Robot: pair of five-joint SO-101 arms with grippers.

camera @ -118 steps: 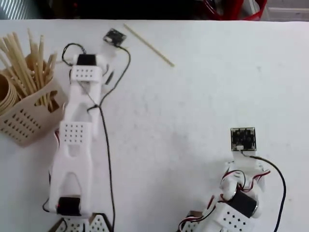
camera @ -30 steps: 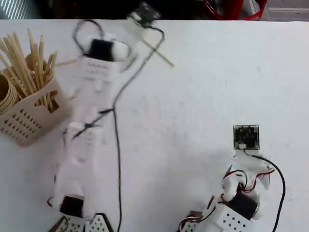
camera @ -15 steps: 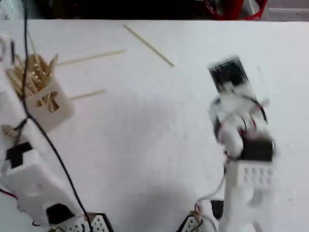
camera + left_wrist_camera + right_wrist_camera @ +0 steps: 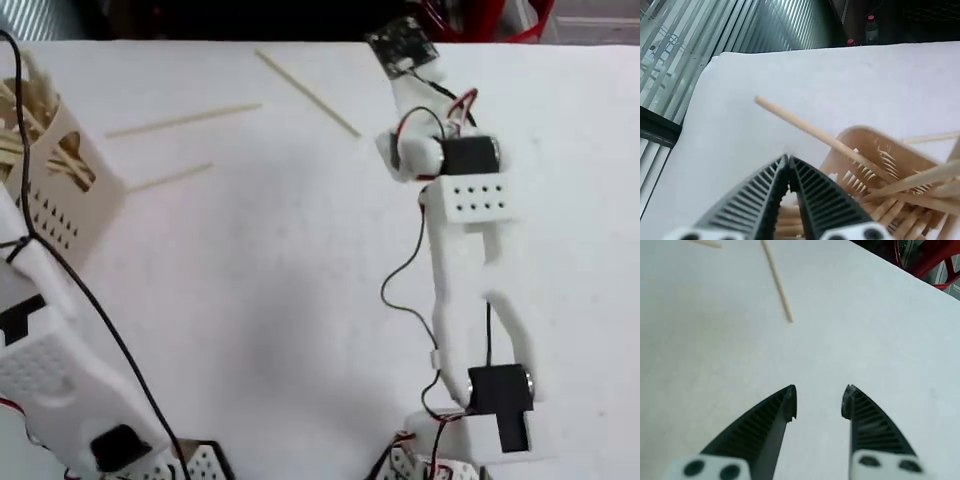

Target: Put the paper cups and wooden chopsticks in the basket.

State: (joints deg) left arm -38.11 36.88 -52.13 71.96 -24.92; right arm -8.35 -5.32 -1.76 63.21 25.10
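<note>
Basket (image 4: 60,215) at far left of the high view: beige plastic, perforated wall, packed with pale wooden chopsticks (image 4: 55,165). Closer from the left wrist: basket (image 4: 867,132) just beyond the left tool (image 4: 788,161), ribbed jaws pressed together on nothing; one jutting chopstick (image 4: 810,129) crossing past the tips. Out on the white worktop (image 4: 250,300), two loose chopsticks (image 4: 185,120) near the basket, then a slanted chopstick (image 4: 308,94) farther right. From the right wrist: right tool (image 4: 819,402) spread apart, gripping nothing, slanted chopstick (image 4: 776,282) ahead of the tips, apart from them.
</note>
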